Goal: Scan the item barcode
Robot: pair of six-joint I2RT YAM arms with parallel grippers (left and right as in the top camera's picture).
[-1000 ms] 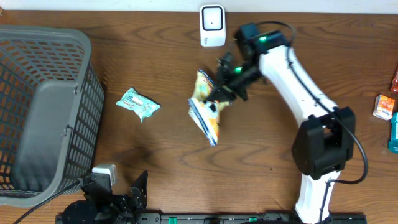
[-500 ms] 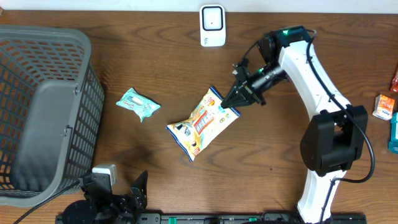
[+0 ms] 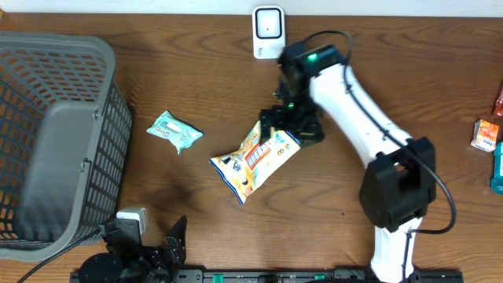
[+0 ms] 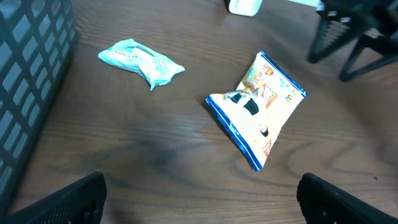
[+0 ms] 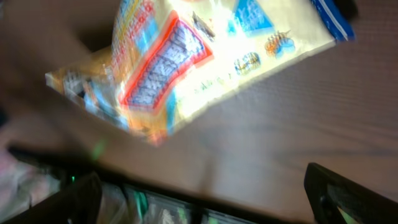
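A yellow snack bag with blue ends (image 3: 255, 159) lies flat on the table's middle, printed face up; it shows in the left wrist view (image 4: 258, 109) and blurred in the right wrist view (image 5: 205, 56). My right gripper (image 3: 289, 126) hovers open over the bag's upper right end, nothing between its fingers (image 5: 202, 208). The white scanner (image 3: 268, 31) stands at the table's far edge, behind the right arm. My left gripper (image 4: 202, 205) stands open and empty near the front edge (image 3: 169, 242), well short of the bag. No barcode is visible on the bag.
A teal packet (image 3: 174, 131) lies left of the bag. A grey mesh basket (image 3: 55, 141) fills the left side. Small boxes (image 3: 487, 134) sit at the right edge.
The right gripper brought the bag down from near the scanner, laid it flat and opened, letting it go. The right arm then swung left over the bag's end. The left arm stayed still.
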